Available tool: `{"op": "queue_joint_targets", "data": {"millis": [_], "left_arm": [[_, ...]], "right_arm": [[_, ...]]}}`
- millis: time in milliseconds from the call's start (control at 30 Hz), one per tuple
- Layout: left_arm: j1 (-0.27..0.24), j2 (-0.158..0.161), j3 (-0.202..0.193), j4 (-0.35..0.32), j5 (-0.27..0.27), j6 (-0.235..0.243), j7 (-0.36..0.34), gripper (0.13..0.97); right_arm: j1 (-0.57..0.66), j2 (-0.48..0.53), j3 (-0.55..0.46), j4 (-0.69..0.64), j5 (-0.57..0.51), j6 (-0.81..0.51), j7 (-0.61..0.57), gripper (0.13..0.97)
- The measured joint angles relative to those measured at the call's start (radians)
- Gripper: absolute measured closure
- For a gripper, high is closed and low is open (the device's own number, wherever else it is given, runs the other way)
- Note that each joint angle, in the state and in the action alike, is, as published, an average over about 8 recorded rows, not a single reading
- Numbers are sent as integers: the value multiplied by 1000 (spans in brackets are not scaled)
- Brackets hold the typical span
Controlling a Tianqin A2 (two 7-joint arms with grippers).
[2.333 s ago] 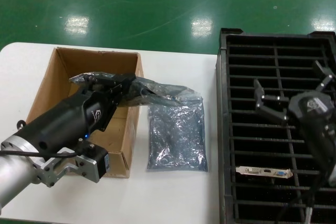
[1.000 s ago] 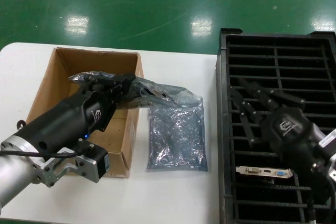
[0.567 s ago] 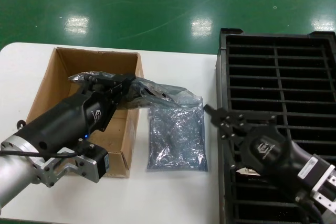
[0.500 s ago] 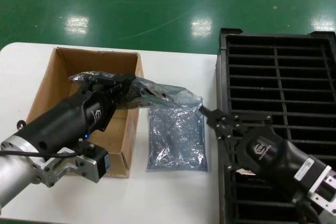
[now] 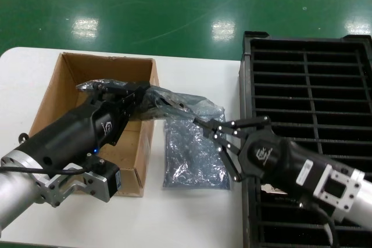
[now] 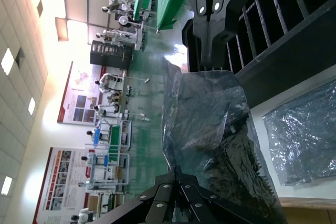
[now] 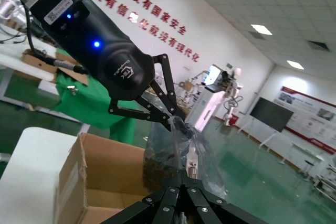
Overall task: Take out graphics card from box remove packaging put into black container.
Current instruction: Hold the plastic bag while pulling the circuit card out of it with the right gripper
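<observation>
The graphics card's bag point(image 5: 174, 104) hangs above the box point(image 5: 70, 94) edge, clamped by the left claw point(image 5: 136, 94); its long axis runs from nine to three o'clock. The black container point(image 5: 308, 85) fills the right. The right claw point(image 5: 224, 137), fingers closed, sits at the bag's three o'clock end. An empty bag point(image 5: 195, 155) lies below. The card itself is in the black container.

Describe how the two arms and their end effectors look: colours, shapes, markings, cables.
Both arms end in glossy black, tapered housings bearing a small white logo. The left end effector has black linkage fingers; its housing shows a blue light and joins a silver metal wrist with a black cable. The right end effector has thin black linkage fingers dotted with silver rivets, behind it a silver block with a black connector.
</observation>
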Motion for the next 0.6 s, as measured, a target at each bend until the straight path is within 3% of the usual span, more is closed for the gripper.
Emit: {"op": "queue_joint_targets", "data": {"millis": [600], "left_arm": [[0, 0, 0, 0, 0, 0, 0, 957]], "right_arm": [[179, 14, -55, -151, -23, -76, 0, 960]]}}
